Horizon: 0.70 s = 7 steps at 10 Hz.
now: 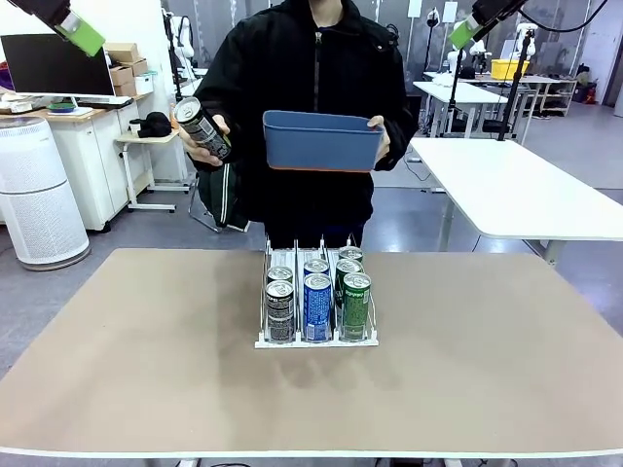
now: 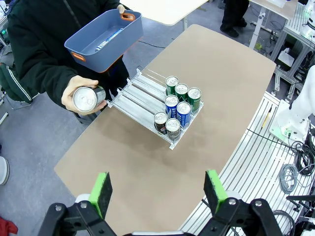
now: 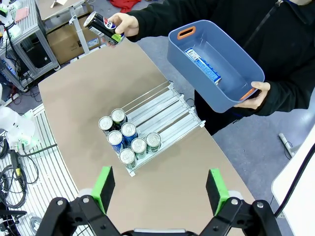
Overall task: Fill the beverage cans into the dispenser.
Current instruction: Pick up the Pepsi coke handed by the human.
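Observation:
The white dispenser (image 1: pixel 316 342) stands mid-table with several beverage cans (image 1: pixel 317 304) at its near end: black-and-silver in the left lane, blue in the middle, green on the right. Across the table a person holds one more black-and-silver can (image 1: pixel 202 127) in one hand and a blue bin (image 1: pixel 323 146) in the other. A blue can (image 3: pixel 202 61) lies inside the bin. My left gripper (image 1: pixel 73 27) hangs high at top left, open and empty. My right gripper (image 1: pixel 467 29) hangs high at top right, also open. From above, the left gripper (image 2: pixel 158 191) and right gripper (image 3: pixel 160 187) look down on the dispenser (image 2: pixel 138 96).
The brown tabletop (image 1: pixel 146 370) is bare around the rack. The far ends of the dispenser's lanes (image 3: pixel 165 115) hold nothing. A white table (image 1: pixel 516 185) stands at the back right and a white air purifier (image 1: pixel 34 195) at the left. A metal frame (image 2: pixel 266 162) borders the table.

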Tool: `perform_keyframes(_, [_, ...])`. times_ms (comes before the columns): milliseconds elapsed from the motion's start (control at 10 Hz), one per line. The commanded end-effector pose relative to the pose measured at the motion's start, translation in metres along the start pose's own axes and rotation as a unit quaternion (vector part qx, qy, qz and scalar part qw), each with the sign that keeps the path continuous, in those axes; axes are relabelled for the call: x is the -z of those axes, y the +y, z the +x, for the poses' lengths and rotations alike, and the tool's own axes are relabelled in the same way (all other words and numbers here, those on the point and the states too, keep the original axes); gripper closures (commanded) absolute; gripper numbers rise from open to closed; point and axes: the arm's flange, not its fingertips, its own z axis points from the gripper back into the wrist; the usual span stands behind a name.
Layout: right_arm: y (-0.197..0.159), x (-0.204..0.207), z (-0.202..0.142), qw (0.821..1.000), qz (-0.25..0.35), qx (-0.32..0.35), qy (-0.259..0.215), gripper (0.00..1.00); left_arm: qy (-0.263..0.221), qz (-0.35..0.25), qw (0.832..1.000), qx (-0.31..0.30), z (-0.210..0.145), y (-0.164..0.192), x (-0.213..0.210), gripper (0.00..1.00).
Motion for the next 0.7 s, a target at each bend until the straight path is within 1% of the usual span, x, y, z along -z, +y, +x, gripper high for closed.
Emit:
perform_keyframes(0, [-0.0015, -0.0003, 0.0008, 1.0, 0.001, 0.003, -0.006, 0.01, -0.003, -0.001, 1.0, -0.005, 0.0007, -0.0003, 0.0008, 0.0])
perform_keyframes(600, [-0.0015, -0.0003, 0.0008, 1.0, 0.001, 0.003, -0.006, 0.01, -0.003, -0.001, 1.0, -0.005, 0.0007, -0.0003, 0.0008, 0.0])
